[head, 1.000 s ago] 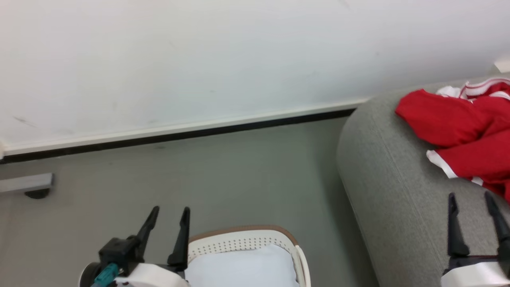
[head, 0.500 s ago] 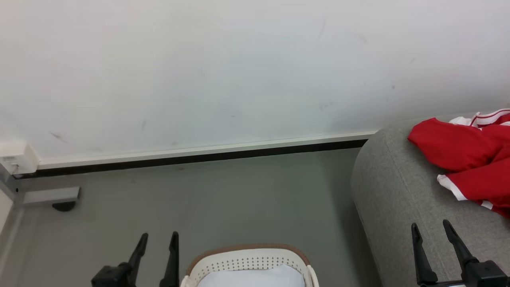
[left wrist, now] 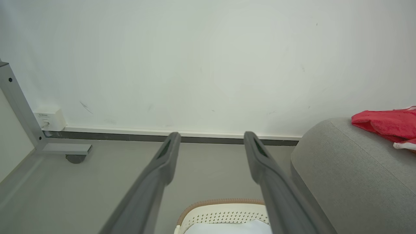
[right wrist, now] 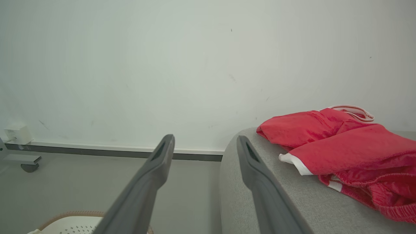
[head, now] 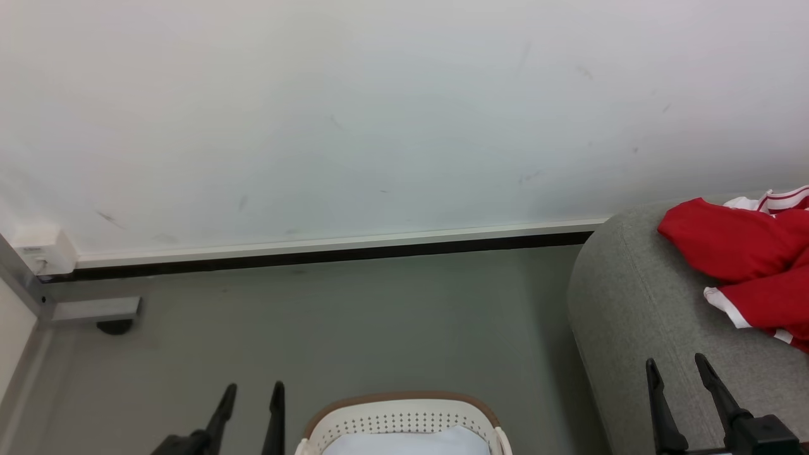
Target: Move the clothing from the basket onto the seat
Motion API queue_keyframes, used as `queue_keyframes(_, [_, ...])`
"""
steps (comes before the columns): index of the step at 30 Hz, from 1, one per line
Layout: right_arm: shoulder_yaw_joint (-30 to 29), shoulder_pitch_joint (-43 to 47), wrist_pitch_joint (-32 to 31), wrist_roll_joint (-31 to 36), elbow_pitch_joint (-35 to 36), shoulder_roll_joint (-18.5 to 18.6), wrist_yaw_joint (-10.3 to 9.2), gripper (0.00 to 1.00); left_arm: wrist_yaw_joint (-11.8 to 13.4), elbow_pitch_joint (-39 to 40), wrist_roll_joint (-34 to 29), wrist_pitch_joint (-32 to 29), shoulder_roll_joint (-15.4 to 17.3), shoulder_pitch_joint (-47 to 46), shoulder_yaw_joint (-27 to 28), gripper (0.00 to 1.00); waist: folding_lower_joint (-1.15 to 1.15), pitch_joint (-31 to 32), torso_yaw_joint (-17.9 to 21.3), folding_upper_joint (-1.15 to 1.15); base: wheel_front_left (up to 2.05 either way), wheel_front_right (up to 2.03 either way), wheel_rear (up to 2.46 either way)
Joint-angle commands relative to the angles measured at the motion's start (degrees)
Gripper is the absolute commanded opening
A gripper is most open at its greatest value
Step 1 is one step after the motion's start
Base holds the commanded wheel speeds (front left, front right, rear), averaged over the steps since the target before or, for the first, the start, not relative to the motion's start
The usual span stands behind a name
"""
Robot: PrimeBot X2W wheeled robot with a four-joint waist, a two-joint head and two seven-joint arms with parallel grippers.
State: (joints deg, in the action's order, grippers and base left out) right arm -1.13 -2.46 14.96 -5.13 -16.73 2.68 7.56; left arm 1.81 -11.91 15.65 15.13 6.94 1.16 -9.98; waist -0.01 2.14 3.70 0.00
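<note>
Red clothing [head: 749,265] with white trim lies bunched on the grey sofa seat [head: 632,316] at the right; it also lies on the seat in the right wrist view, clothing [right wrist: 344,146], and the left wrist view, clothing [left wrist: 386,125]. The cream basket [head: 404,420] with a brown rim sits on the floor at bottom centre, with pale bluish-white cloth [head: 407,442] inside. My left gripper [head: 253,392] is open beside the basket's left side. My right gripper [head: 676,370] is open over the seat's front, short of the clothing. Both hold nothing.
A white wall with a dark skirting strip [head: 328,253] runs behind the grey floor [head: 347,322]. A grey metal frame foot with a caster [head: 95,313] and a white socket box [head: 41,253] stand at the far left.
The head camera has tilted upward, so the basket, sofa and both grippers sit lower in the picture. Both grippers remain open and the clothing lies unchanged on the seat.
</note>
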Motion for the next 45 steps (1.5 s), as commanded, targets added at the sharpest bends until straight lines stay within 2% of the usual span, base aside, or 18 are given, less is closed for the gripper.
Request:
queue_keyframes(1, [0.0,0.0,0.2,-0.5,-0.2,0.2,-0.15,1.0,-0.4,-0.1,-0.3,0.0,-0.1,0.6,0.2,1.0,0.01,0.0,-0.1,0.0,0.0,0.0,0.0])
queue_keyframes(2, [0.1,0.1,0.0,-0.1,-0.1,0.0,0.01,0.0,-0.4,-0.3,0.0,0.0,-0.3,0.0,0.0,0.0,0.01,0.0,-0.1,0.0,0.0,0.0,0.0])
queue_keyframes(5, [0.1,0.8,-0.3,-0.3,-1.6,-0.5,0.01,0.0,-0.4,-1.8,0.1,-0.1,-0.7,0.6,-0.2,0.0,0.01,0.0,-0.1,0.0,0.0,0.0,0.0])
queue_keyframes(25, [-1.5,-0.9,-5.9,-22.6,-0.6,-0.3,-0.01,0.0,-1.9,-1.1,19.8,-5.7,-1.6,-1.7,4.3,0.0,0.01,-0.3,-0.7,0.0,0.0,0.0,0.0])
queue_keyframes(45, [-2.6,-2.1,-10.2,-40.5,0.2,0.0,-0.04,0.0,-3.0,-0.2,35.6,-10.0,-2.2,-3.3,7.7,0.0,0.01,-0.6,-1.2,0.0,0.0,0.0,0.0])
